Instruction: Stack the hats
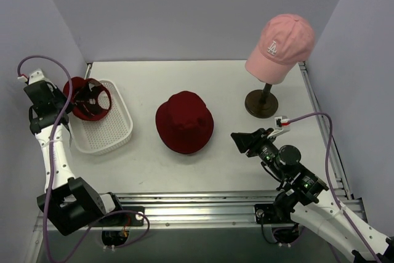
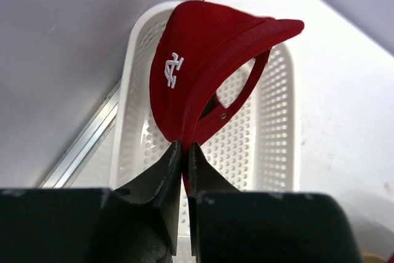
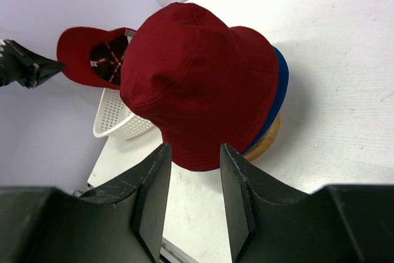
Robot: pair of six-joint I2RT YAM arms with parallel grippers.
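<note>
My left gripper (image 1: pixel 65 103) is shut on the rim of a red baseball cap (image 1: pixel 87 98) with a white logo and holds it up over the white mesh basket (image 1: pixel 117 132). In the left wrist view the cap (image 2: pixel 203 66) hangs from my closed fingers (image 2: pixel 167 170). A dark red bucket hat (image 1: pixel 183 121) sits mid-table. In the right wrist view it (image 3: pixel 197 78) covers a blue bucket hat (image 3: pixel 282 81) on a wooden stand (image 3: pixel 269 142). My right gripper (image 1: pixel 241 141) is open and empty, just right of that pile. A pink cap (image 1: pixel 280 46) sits on a stand at the back right.
The pink cap's dark brown stand (image 1: pixel 261 103) is close behind my right gripper. The basket (image 2: pixel 280 115) lies along the left wall. Walls close in the table on the left, back and right. A metal rail runs along the near edge.
</note>
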